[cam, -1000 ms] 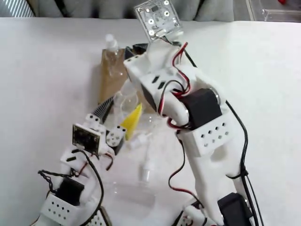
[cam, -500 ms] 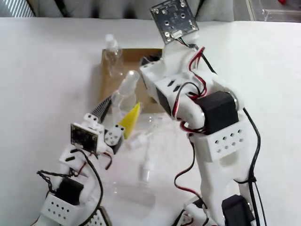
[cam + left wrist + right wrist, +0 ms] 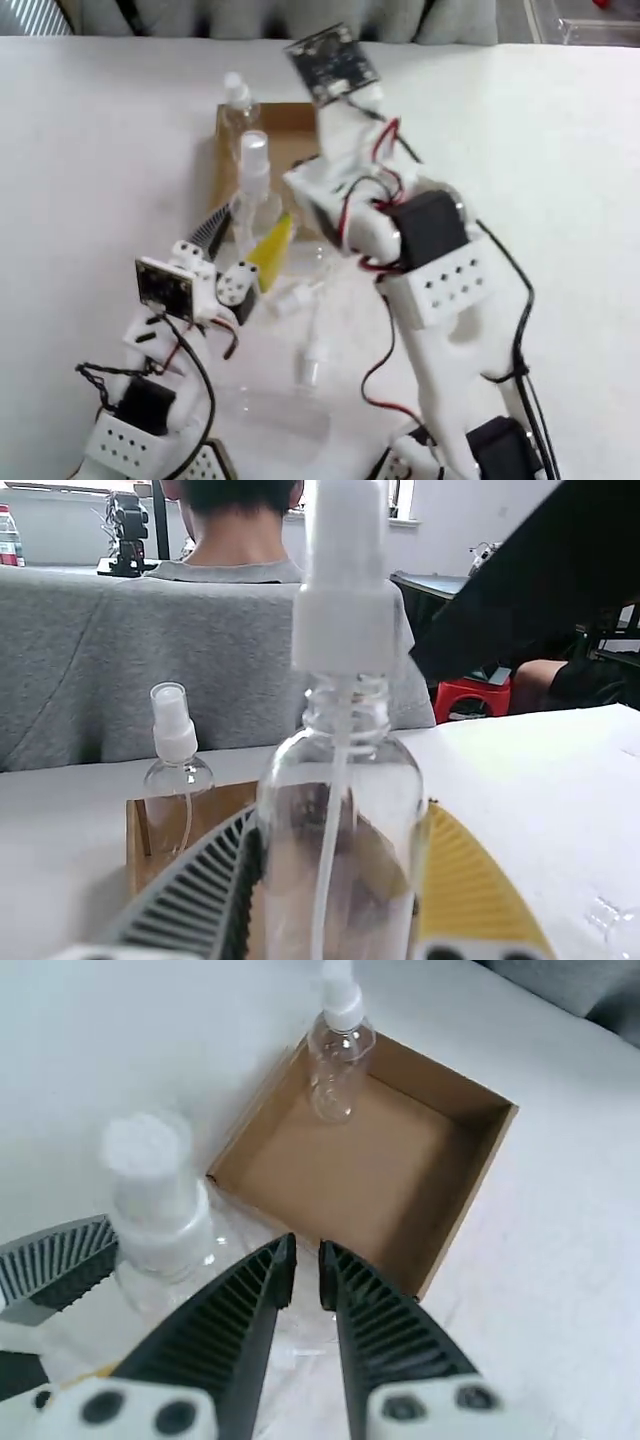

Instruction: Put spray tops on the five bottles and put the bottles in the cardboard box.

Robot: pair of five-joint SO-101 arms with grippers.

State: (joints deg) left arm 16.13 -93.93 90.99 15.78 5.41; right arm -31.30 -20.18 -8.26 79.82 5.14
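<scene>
Bottle and top first: the clear bottle (image 3: pixel 252 200) (image 3: pixel 340 850) (image 3: pixel 165 1245) stands upright with a white spray top (image 3: pixel 254 150) (image 3: pixel 342 590) (image 3: pixel 150 1165) on its neck, clamped at its belly by the left gripper (image 3: pixel 245 228) (image 3: pixel 335 905), just beside the near-left edge of the cardboard box (image 3: pixel 292 122) (image 3: pixel 380 1160). Half a second ago it leaned further right under the right arm; now it sits a little left and straighter, and the right arm has swung its wrist leftward above the box. The right gripper (image 3: pixel 305 1260) hovers over the box's near rim, jaws drawn almost together on nothing. A second bottle (image 3: pixel 238 105) (image 3: pixel 178 770) (image 3: pixel 338 1050), also topped, stands in the box's far-left corner; brown floor shows across the other corners. Two loose spray tops (image 3: pixel 295 297) (image 3: pixel 310 365) lie nearer the arms' bases, between them. The white table (image 3: pixel 100 150) stretches wide to either side.
</scene>
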